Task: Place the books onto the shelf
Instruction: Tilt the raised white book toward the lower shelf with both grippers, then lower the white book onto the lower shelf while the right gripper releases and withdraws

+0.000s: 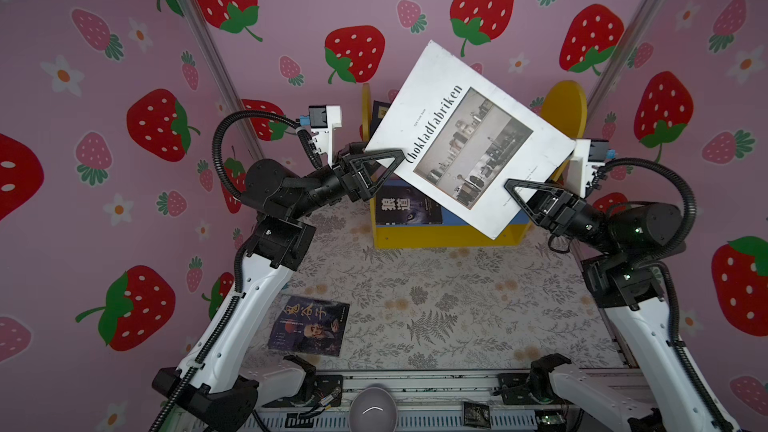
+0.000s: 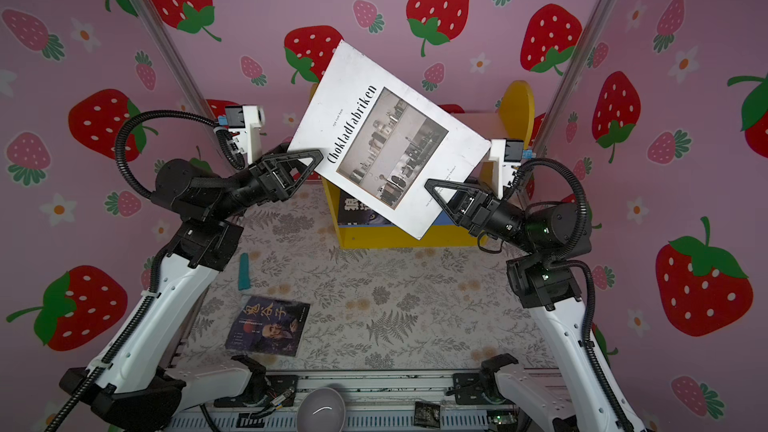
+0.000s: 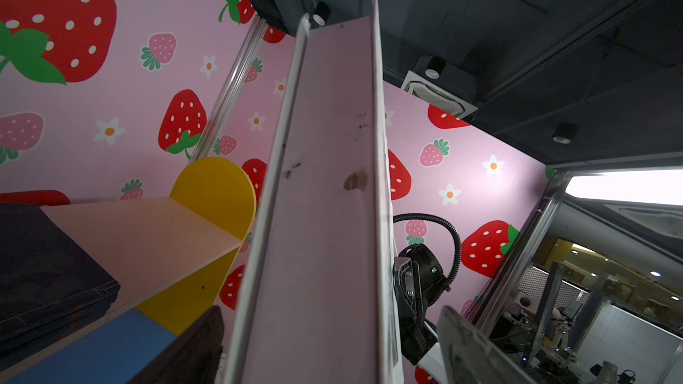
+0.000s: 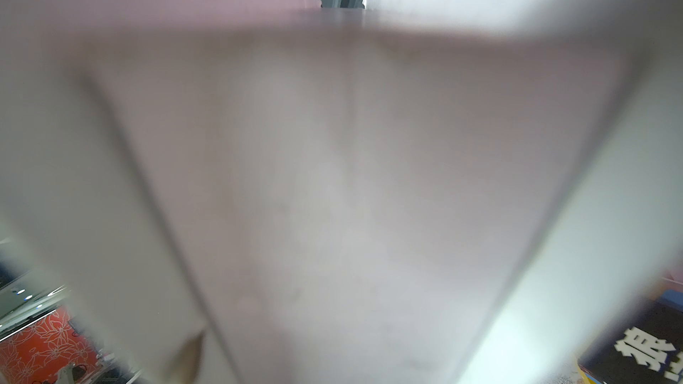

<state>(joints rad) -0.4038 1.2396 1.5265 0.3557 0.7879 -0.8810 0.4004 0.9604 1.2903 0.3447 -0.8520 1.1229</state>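
- Jaws, right: clamped on the lower right corner of the white "Chokladfabriken" book, carrying it clear of the tabletop. The right wrist view is just a blur of the book.
- Left jaws: wide, straddling the book's left edge. The left wrist view shows a gap between one finger and the book.
- Book: tilted, cover up, centre of both top views, covering most of the shelf in frame.
- Shelf: upper centre of frame. Wolf-eye book lies on the blue lower board, navy books on the pink upper board.
- Portrait book: flat on the tabletop, lower left, well apart from the shelf.
- Teal stick: just above the portrait book in frame.
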